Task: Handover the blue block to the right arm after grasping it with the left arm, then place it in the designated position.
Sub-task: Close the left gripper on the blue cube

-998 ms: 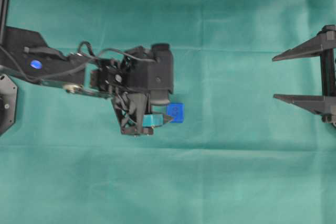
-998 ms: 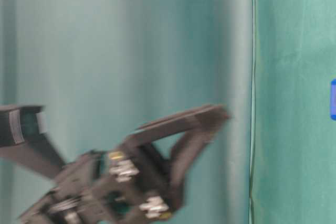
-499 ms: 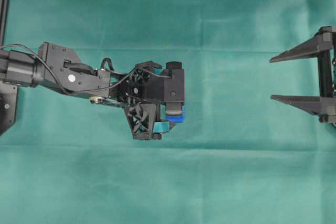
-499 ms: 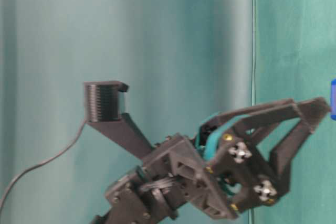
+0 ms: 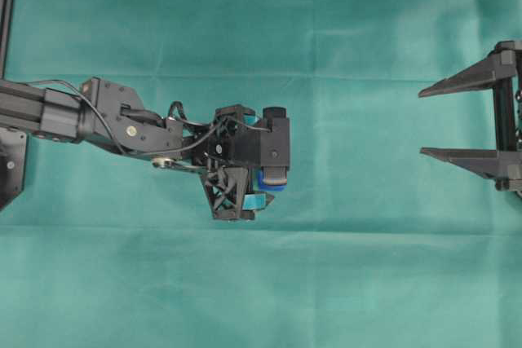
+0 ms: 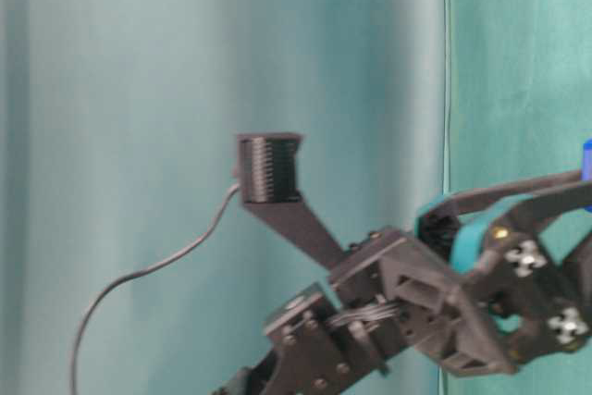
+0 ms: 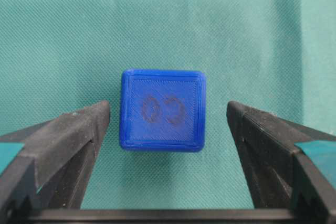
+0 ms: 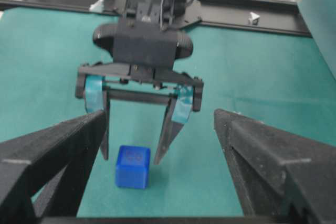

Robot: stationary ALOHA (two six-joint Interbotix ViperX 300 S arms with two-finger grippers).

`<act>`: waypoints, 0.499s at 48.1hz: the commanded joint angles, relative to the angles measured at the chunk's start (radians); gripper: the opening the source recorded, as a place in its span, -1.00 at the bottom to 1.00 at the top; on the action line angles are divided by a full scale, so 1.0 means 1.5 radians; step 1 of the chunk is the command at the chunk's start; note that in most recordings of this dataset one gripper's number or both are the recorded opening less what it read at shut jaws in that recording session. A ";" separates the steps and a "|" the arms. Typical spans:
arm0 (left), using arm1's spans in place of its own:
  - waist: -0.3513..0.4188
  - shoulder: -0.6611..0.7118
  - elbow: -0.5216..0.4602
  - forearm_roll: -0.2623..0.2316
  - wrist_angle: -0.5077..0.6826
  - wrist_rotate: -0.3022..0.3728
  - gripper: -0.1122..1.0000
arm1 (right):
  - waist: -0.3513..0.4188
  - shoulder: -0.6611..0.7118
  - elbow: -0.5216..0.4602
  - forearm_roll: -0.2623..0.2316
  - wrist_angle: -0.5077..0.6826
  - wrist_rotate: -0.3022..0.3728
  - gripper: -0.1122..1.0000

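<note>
The blue block (image 7: 163, 109) is lying on the green cloth of the surface (image 5: 342, 283), just below and right of centre in the overhead view, and is being straddled by the left arm's end effector (image 7: 168, 124). In the left wrist view the two teal-taped fingers (image 7: 68, 135) are standing wide apart, one on each side of the cube, with a clear gap on both sides; nothing is being gripped yet. The cube is sitting a little nearer the finger at the left of that frame, and its faces are lying roughly square to the fingers.

The step in hand is being judged as the grasp. It is probably being done best if the end effector is shifted slightly so that the cube is centred between the fingers, and lowered until the tips are just above the cloth, before the fingers are closed slowly on two opposite flat faces. Part of the cube should be left exposed, since a handover is to follow.

The right arm's end effector (image 5: 457, 120) is waiting spread open and empty at the right edge of the overhead view, well apart from the cube. The designated position cannot be made out in these views.
</note>
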 commanded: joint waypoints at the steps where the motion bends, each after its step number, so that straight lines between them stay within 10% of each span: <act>1: -0.002 -0.002 -0.006 0.000 -0.011 0.000 1.00 | -0.001 0.004 -0.017 0.001 -0.002 0.000 0.88; 24: -0.002 0.014 -0.007 0.001 -0.014 0.000 0.90 | -0.001 0.004 -0.017 0.001 -0.002 0.000 0.88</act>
